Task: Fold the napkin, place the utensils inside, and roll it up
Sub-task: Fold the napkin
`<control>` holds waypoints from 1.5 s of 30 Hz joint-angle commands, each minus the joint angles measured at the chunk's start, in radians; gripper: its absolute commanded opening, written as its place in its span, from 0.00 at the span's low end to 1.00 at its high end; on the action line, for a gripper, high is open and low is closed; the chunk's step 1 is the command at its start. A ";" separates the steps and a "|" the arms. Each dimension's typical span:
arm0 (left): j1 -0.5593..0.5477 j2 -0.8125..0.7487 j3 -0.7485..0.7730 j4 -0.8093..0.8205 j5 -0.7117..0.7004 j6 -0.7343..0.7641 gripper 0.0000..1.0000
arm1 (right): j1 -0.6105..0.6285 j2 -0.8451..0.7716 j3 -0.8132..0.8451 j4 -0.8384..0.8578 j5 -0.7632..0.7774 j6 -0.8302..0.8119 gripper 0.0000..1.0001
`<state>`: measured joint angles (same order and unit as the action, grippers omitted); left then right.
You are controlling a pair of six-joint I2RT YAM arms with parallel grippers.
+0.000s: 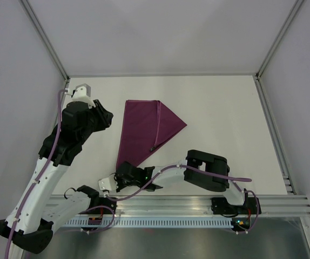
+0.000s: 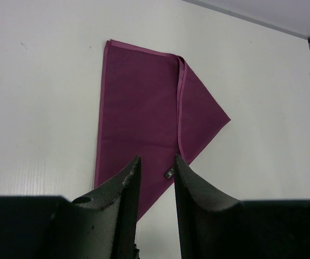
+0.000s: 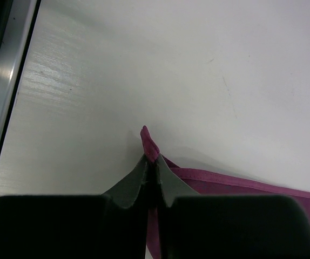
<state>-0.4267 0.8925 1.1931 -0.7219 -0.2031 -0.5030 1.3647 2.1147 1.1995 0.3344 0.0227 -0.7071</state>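
Observation:
The magenta napkin point(image 1: 144, 127) lies folded on the white table, a long tapering shape with a flap folded over on its right side. It also shows in the left wrist view point(image 2: 139, 102). A small silvery metal tip point(image 1: 152, 148) peeks out at its right edge, seen too in the left wrist view point(image 2: 169, 173); the rest of the utensils is hidden. My right gripper point(image 1: 120, 168) is shut on the napkin's near corner point(image 3: 149, 139), which sticks up between the fingertips point(image 3: 150, 159). My left gripper point(image 1: 107, 116) is open and empty, hovering left of the napkin point(image 2: 157, 158).
A metal rail point(image 1: 198, 202) runs along the table's near edge, also seen in the right wrist view point(image 3: 4, 81). White walls with aluminium posts point(image 1: 47, 40) close the left, back and right sides. Purple cables run along both arms.

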 commanded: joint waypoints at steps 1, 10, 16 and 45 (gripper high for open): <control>0.005 0.000 -0.001 0.038 0.016 0.038 0.36 | -0.010 0.008 0.023 -0.041 -0.020 0.035 0.11; 0.005 0.003 0.008 0.042 0.019 0.037 0.37 | -0.032 -0.045 0.060 -0.064 0.043 0.158 0.06; 0.005 0.008 0.022 0.044 0.034 0.038 0.37 | -0.064 -0.096 0.097 -0.116 0.117 0.259 0.04; 0.006 0.117 0.083 0.055 0.194 0.037 0.38 | -0.533 -0.381 -0.043 -0.305 0.157 0.432 0.01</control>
<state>-0.4263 1.0050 1.2480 -0.6952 -0.0463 -0.5026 0.8410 1.7813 1.1622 0.0391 0.1493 -0.2901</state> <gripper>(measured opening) 0.373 0.021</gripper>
